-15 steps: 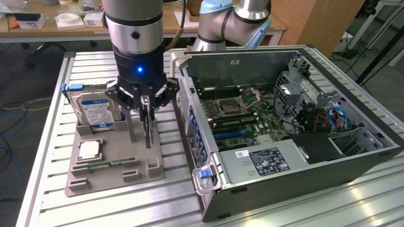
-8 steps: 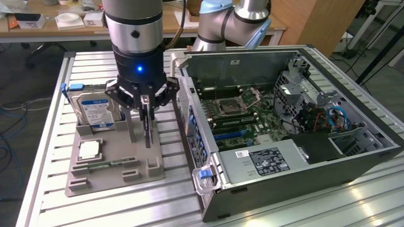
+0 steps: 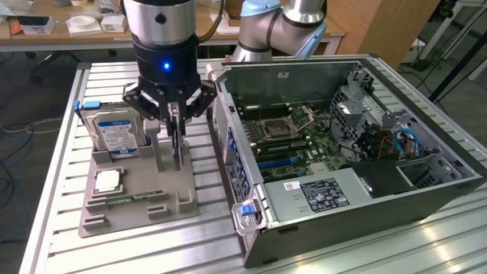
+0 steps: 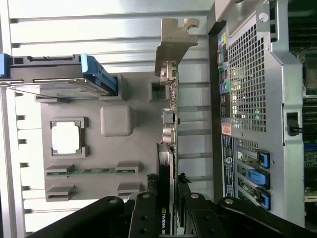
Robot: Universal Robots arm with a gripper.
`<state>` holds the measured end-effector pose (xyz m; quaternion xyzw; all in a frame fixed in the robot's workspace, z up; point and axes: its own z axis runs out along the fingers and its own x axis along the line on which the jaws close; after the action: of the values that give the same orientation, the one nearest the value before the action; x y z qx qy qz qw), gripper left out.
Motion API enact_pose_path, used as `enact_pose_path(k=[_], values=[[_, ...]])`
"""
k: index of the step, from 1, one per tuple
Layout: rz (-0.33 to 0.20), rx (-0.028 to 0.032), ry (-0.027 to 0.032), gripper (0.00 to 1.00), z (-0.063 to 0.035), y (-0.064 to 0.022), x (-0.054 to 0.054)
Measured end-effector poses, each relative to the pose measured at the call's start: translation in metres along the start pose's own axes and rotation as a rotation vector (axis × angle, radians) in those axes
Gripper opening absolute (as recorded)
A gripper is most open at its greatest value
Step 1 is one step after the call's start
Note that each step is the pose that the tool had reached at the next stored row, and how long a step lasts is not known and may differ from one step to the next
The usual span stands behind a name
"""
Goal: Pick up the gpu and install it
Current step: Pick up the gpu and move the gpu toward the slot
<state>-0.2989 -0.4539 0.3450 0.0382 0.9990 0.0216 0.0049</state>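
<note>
I'm reading this from the exterior view's left across to its right. The drive (image 3: 114, 134) is standing upright in the far left slot of the holder (image 3: 129, 220), and nearer the camera a chip (image 3: 109, 181) is lying flat in its pocket and a stick (image 3: 129, 198) is standing on edge in its holder. Just right of the drive, the gpu (image 3: 177, 142) is held on edge above the holder, thin side up. The gripper (image 3: 173, 111) is holding it from above.

On the wrist view I'm seeing the gripper (image 4: 167, 213) pinching the gpu (image 4: 166, 163) with its jaws drawn in narrow, one finger on each flat face of the card. The card's lower edge is clear of the holder.

The card's long axis is running from the fingers out toward its bracket (image 4: 173, 42), which is sitting close to the rear corner of the case (image 4: 252, 74). That line is lying roughly parallel to the case's rear wall.

The case (image 3: 426, 205) is lying open just beside the holder, on the exterior view's right. Its blue slots (image 3: 275, 162) are lying down on the board inside, so I'm judging the whole job to lie rightward of the gripper
</note>
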Motion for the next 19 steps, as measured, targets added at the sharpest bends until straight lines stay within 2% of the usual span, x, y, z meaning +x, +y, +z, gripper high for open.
enact_pose_path(k=[12, 19], values=[[0.0, 0.0, 0.0001, 0.26, -0.0434, 0.0019, 0.0], [0.0, 0.0, 0.0001, 0.26, -0.0635, 0.0028, -0.001]])
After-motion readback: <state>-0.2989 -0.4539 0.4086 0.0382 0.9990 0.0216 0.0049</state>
